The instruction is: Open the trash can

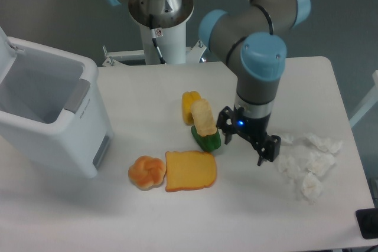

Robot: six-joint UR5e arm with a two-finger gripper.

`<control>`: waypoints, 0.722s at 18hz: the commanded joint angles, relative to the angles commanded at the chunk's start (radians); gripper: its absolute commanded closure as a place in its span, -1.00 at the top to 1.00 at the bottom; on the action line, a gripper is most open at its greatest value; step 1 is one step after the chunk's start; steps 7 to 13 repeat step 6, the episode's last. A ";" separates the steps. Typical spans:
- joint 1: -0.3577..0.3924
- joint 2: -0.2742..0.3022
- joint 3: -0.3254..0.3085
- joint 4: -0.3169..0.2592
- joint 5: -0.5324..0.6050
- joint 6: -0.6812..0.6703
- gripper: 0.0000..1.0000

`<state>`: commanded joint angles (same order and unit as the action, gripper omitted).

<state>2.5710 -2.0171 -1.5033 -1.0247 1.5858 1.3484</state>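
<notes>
The trash can (50, 113) sits at the table's (147, 216) left edge with its lid swung up and the inside showing — well apart from the gripper (246, 144), which hangs far to its right with fingers spread and nothing between them. Between the two lie a slice of toast (190, 171), a green pepper (207, 139) and a bun (146, 172); crumpled tissues (307, 160) lie farthest out, beyond the gripper.

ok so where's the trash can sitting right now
The trash can stands at the left edge of the table, lid open, with the orange bun nearest, off its lower right corner.
</notes>
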 joint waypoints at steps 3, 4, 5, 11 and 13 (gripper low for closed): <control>0.003 -0.005 0.005 0.002 0.020 0.002 1.00; 0.003 -0.005 0.005 0.000 0.022 0.002 1.00; 0.003 -0.006 0.003 0.000 0.023 0.002 1.00; 0.003 -0.006 0.003 0.000 0.025 0.002 1.00; 0.003 -0.006 0.003 0.000 0.025 0.002 1.00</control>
